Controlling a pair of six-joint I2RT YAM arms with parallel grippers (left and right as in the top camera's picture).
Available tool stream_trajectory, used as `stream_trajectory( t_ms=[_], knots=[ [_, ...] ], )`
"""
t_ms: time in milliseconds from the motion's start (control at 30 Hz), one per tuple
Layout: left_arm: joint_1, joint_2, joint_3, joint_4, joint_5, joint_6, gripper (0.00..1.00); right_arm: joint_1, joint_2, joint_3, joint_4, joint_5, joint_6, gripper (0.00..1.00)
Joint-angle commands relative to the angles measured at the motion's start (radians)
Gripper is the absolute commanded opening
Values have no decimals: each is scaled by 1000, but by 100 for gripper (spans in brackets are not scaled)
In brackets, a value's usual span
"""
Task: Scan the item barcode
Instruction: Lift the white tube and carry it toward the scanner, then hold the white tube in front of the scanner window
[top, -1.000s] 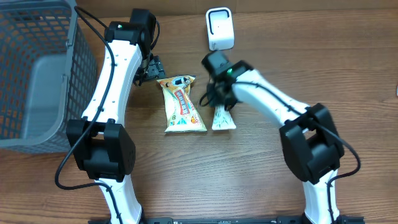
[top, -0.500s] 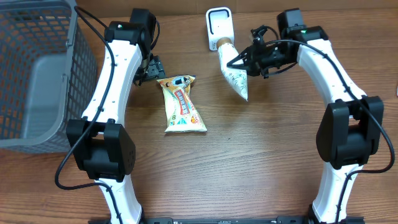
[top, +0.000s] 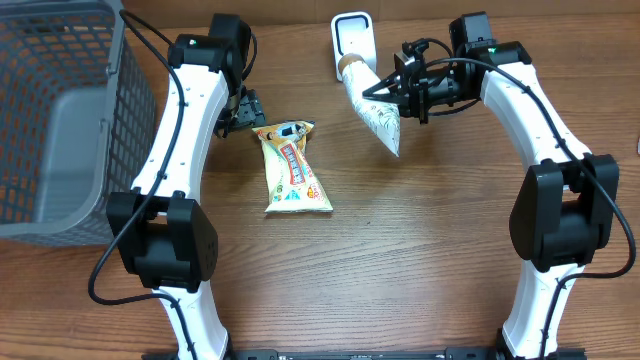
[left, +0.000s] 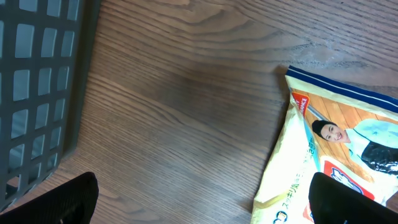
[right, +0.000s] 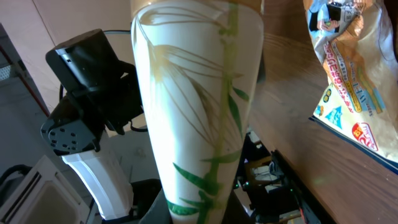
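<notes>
1. Grey mesh basket (top: 40, 40) sits at the far left of the counter (top: 380, 260).
2. Left claw (top: 245, 108) hovers just beside the top end of the snack bag (top: 292, 168). Its jaws are spread wide and hold nothing, the same as a second ago.
3. Snack bag lies flat where it lay before, its long axis running away from the robot. It shows a printed face and a red label, but the script is too small to read.
4. White scanner (top: 352, 45) stands at the back of the counter.
5. White packet (top: 372, 110) with a green bamboo print hangs above the counter on a diagonal. Its brown-banded end points up-left, right at the scanner's base, and its narrow tip points down-right. A second ago it lay on the counter beside the snack bag. Half a second ago it was already lifted, and it is now slightly nearer the scanner.
6. Right claw (top: 400, 92) is clamped on the packet's middle from the right.
</notes>
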Motion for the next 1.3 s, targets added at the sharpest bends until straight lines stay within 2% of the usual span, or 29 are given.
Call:
stream_trajectory(
  t_ms=[0, 200, 267, 467, 500, 667, 900, 1033, 1267],
  knots=[
    [-7, 8, 3, 0, 0, -14, 100, 0, -12, 28, 39, -74, 24, 4],
    [-8, 8, 3, 0, 0, -14, 100, 0, -12, 28, 116, -66, 50, 4],
    [-8, 8, 3, 0, 0, -14, 100, 0, -12, 28, 156, -7, 53, 4],
    [-6, 8, 3, 0, 0, -14, 100, 3, -12, 28, 193, 430, 80, 4],
    [-7, 8, 3, 0, 0, -14, 100, 10, -12, 28, 244, 571, 82, 4],
    [-7, 8, 3, 0, 0, -14, 100, 51, -12, 28, 452, 872, 82, 4],
    [-7, 8, 3, 0, 0, -14, 100, 173, -5, 28, 686, 1446, 78, 4],
    [-7, 8, 3, 0, 0, -14, 100, 246, 14, 28, 807, 1603, 59, 4],
    [-7, 8, 3, 0, 0, -14, 100, 298, 100, 28, 957, 1717, 52, 4]
  ],
)
